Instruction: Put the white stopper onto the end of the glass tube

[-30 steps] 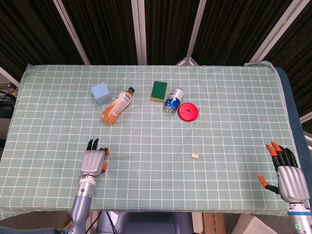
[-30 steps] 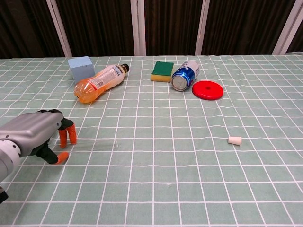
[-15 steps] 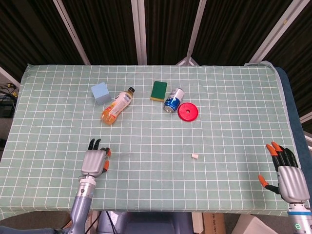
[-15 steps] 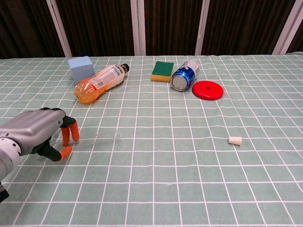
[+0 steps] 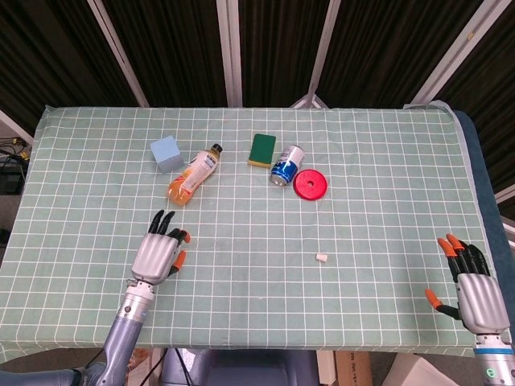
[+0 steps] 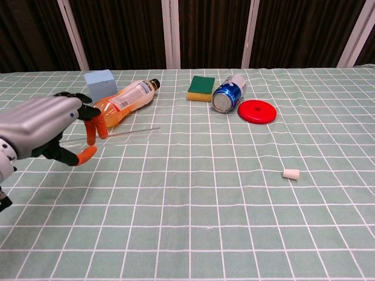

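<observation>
Left hand [image 6: 44, 126] up off the checked tablecloth [image 6: 199, 199], pinching a thin glass tube [image 6: 126, 133] between orange-tipped fingers [image 6: 91, 130], tube lying near level and pointing out toward the middle of the table. Barely visible in the head view, that tube, so no more said of it there. Right hand [image 5: 475, 291] raised at the near right corner, fingers spread, holding nothing. White stopper [image 6: 290, 174] lying alone on the cloth, well apart from both hands, nearer the right side. Along the far side: blue cube [image 6: 99, 85], orange drink bottle [image 6: 124, 103] on its side just beside it, green-and-yellow sponge [image 6: 201, 88], blue can [image 6: 228, 93] tipped over, red disc [image 6: 256, 111] flat next to the can.
</observation>
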You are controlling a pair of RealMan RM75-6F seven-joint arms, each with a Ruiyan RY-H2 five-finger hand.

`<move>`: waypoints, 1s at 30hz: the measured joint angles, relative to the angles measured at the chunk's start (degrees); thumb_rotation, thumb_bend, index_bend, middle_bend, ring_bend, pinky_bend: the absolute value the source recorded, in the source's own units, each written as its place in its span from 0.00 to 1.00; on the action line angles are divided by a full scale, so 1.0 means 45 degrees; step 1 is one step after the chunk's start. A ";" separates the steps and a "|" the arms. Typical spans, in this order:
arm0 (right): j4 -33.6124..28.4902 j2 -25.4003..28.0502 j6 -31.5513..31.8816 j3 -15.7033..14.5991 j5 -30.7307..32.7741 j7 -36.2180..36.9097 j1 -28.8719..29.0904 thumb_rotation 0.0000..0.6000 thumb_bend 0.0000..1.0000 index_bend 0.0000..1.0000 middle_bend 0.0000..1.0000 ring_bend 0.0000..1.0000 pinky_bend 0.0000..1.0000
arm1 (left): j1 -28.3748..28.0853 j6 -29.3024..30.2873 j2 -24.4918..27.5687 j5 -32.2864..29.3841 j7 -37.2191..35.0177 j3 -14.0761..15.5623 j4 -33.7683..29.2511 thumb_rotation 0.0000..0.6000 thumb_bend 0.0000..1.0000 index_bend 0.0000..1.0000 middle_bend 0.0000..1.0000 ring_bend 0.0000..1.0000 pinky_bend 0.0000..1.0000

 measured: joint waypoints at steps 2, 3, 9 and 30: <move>-0.0076 0.0009 -0.0090 0.0049 0.0062 0.0013 0.0067 1.00 0.31 0.00 0.00 0.00 0.00 | -0.0113 -0.0098 0.0299 0.0462 -0.0573 0.0004 0.0108 1.00 0.71 0.48 0.51 0.09 0.00; -0.0108 0.0010 -0.0135 0.0080 0.0093 0.0019 0.0104 1.00 0.31 0.00 0.00 0.00 0.00 | -0.0195 -0.0158 0.0498 0.0723 -0.0940 -0.0016 0.0175 1.00 0.71 0.48 0.51 0.09 0.00; -0.0472 -0.0027 -0.0881 0.0290 0.0543 -0.0062 0.0518 1.00 0.31 0.09 0.07 0.00 0.00 | -0.0697 -0.0559 0.1367 0.1317 -0.2461 -0.0503 0.0463 1.00 0.71 0.48 0.51 0.09 0.00; -0.0996 -0.3416 -0.3117 0.1477 0.4340 -0.5063 0.3070 1.00 0.31 0.43 0.18 0.00 0.00 | -0.2065 -0.1870 0.2549 0.1260 -0.4793 -0.1852 0.1048 1.00 0.71 0.48 0.51 0.09 0.00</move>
